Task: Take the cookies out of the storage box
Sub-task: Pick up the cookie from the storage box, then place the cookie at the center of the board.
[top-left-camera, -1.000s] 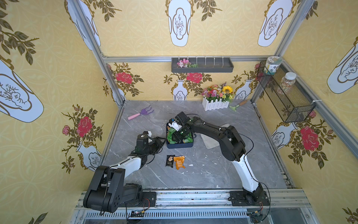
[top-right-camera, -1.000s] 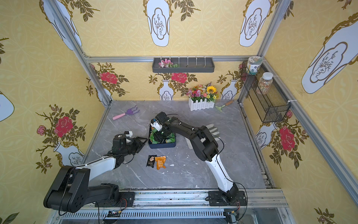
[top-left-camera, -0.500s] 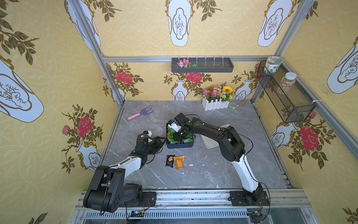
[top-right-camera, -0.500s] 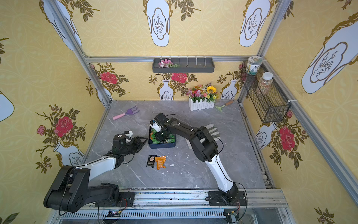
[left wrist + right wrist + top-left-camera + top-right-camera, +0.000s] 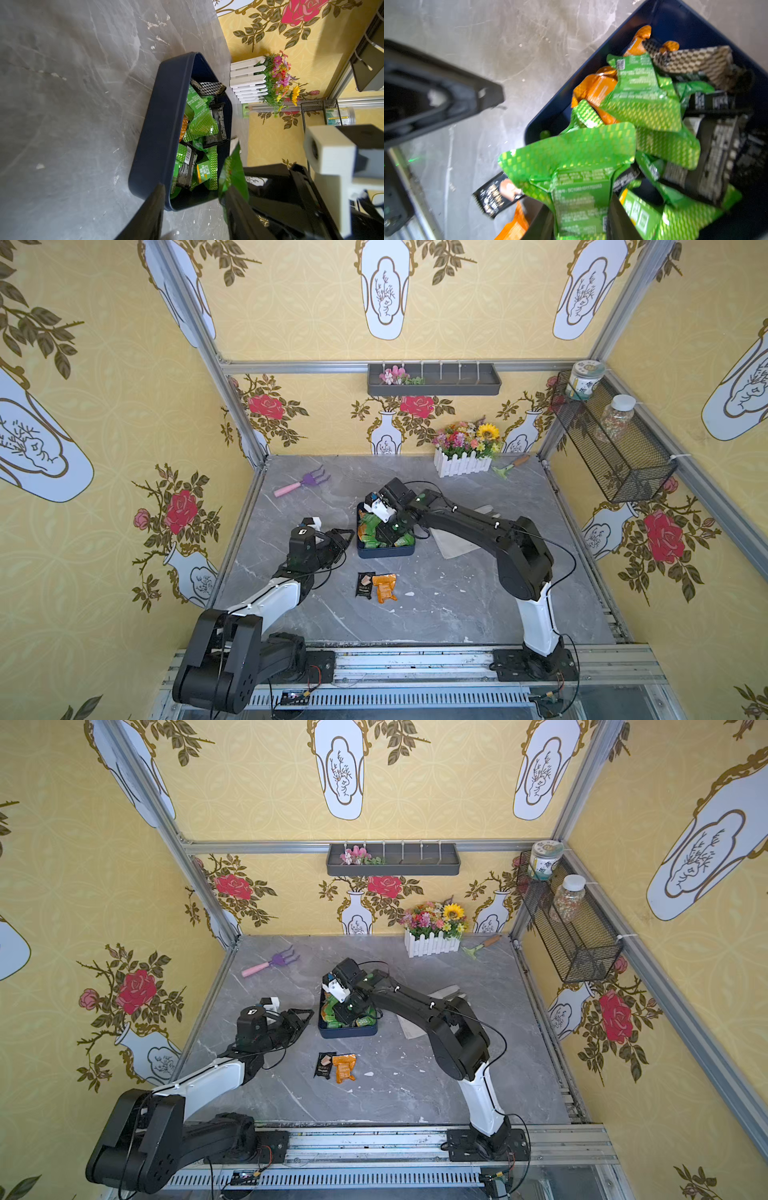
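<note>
The navy storage box [image 5: 386,552] [image 5: 349,1032] sits mid-table, full of green, orange and black cookies [image 5: 368,531] [image 5: 199,120] [image 5: 643,99]. My right gripper [image 5: 388,529] [image 5: 347,1011] [image 5: 579,209] is above the box and is shut on a green packet [image 5: 581,187] [image 5: 232,174]. Just left of the box, my left gripper [image 5: 347,535] [image 5: 305,1016] [image 5: 195,207] stands open and empty, near the box wall [image 5: 164,124]. In front of the box, a black packet [image 5: 365,584] [image 5: 496,195] and an orange packet [image 5: 384,587] lie on the table.
A pink and purple toy rake [image 5: 301,484] lies at the back left. A white fence planter with flowers [image 5: 463,456] and a small trowel [image 5: 509,466] stand at the back right. A pale glove [image 5: 453,545] lies under the right arm. On the walls hang a wire basket [image 5: 611,439] and a grey tray [image 5: 434,379].
The right gripper's jaws have closed on the green packet. The left arm has stayed almost still.
</note>
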`<action>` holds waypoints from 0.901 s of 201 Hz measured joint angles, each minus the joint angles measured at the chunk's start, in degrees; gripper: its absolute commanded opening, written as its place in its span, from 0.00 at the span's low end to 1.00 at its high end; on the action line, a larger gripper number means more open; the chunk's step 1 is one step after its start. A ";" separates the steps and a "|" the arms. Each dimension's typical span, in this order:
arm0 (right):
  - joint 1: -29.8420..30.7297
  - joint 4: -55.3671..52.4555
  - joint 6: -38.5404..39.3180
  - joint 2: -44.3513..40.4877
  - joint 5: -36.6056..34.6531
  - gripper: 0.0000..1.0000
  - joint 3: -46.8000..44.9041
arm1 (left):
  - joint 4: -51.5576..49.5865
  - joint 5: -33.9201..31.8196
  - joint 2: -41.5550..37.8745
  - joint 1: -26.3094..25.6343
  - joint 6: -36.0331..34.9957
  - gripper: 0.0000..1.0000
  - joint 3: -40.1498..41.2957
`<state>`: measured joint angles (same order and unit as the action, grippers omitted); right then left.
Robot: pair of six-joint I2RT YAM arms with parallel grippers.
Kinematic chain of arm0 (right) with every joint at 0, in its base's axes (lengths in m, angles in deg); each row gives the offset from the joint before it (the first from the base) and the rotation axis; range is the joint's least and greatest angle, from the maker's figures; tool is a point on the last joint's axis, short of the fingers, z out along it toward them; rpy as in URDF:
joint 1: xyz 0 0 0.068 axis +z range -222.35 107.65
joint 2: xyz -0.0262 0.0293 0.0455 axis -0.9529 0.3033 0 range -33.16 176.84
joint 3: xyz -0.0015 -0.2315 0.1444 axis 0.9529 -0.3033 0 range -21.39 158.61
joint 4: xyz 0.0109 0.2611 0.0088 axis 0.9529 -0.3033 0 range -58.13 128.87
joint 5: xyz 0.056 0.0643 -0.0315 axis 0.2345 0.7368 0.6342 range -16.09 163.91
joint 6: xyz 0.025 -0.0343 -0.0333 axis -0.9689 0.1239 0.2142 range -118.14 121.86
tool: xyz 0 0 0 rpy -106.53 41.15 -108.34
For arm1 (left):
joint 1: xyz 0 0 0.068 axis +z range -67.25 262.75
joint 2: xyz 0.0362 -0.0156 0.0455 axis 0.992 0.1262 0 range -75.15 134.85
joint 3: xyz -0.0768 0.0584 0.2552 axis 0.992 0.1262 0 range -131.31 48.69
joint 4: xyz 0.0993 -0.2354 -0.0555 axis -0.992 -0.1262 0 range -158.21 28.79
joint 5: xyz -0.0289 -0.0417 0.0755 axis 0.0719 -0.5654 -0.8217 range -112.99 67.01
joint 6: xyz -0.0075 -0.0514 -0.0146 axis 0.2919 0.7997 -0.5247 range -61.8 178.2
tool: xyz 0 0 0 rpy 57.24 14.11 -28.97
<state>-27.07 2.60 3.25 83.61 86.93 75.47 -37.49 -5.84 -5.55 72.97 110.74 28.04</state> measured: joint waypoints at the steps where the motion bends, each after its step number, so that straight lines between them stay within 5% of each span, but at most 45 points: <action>1: 0.04 0.00 -0.07 -0.20 -0.02 0.29 -0.11 | -0.04 -0.02 0.00 0.00 0.00 0.52 -0.02; 49: 4.72 -2.40 -6.95 -10.34 -3.15 0.32 -9.73 | -0.33 -0.52 0.87 0.00 0.37 0.52 -0.61; 95: 12.09 -6.12 -23.26 -16.31 -11.56 0.31 -20.15 | -0.35 -0.90 1.38 0.00 1.38 0.52 -0.44; 148: 17.20 -4.37 -44.35 -14.91 -19.34 0.30 -25.83 | -0.17 -0.94 1.11 -0.02 1.92 0.51 0.46; 181: 17.29 -3.72 -51.04 -12.28 -22.10 0.29 -25.16 | -0.20 -1.11 0.44 -0.02 2.08 0.51 1.22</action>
<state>-9.78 -1.11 -47.78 71.33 64.83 50.31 -37.69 -6.95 -5.11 72.95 112.81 29.27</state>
